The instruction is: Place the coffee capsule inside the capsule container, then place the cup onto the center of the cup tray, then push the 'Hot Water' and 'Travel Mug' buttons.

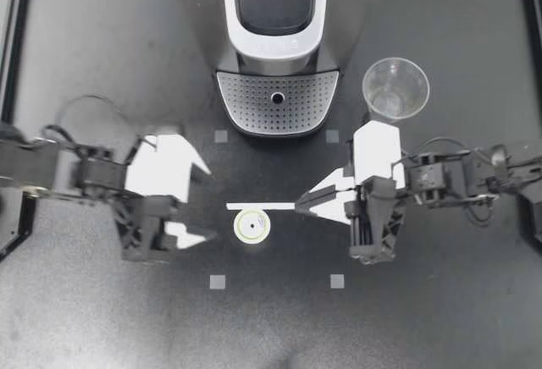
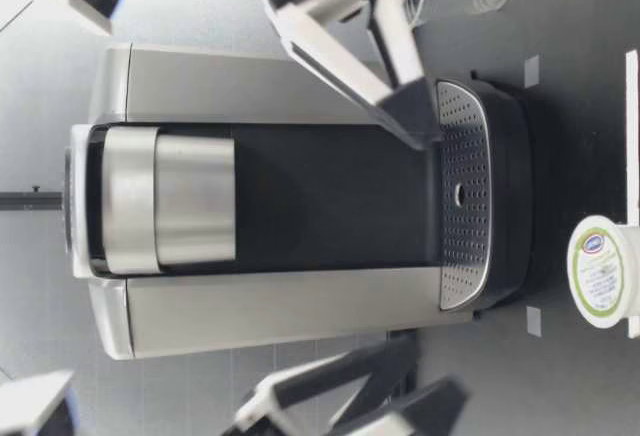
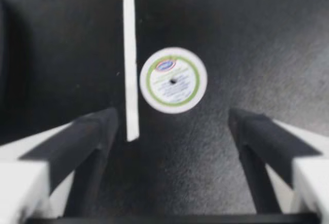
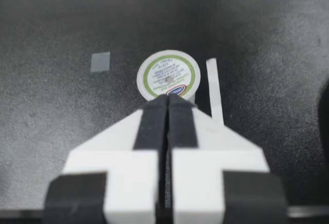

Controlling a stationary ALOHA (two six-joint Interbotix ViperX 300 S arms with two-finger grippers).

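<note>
From above, one coffee capsule (image 1: 252, 226) is sitting lid-up on the desk (image 1: 102, 318), well clear of its edges, between my left hand (image 1: 211, 202), spread wide, and my right hand (image 1: 298, 202), pressed together. One cup (image 1: 395, 90) is standing beyond my right hand. Low down, the capsule's axis is standing upright. At my left wrist, it is lying ahead of the spread fingers. At my right wrist, it is sitting just off the pressed tips.

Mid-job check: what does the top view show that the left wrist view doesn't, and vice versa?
Only the top view: the coffee machine, its cup tray, the clear cup beside it, and my right gripper, shut and empty. Only the left wrist view: no new object, just the coloured mark on the lid of the capsule. Both: the capsule, the white strip beside it, and my left gripper, open.
</note>
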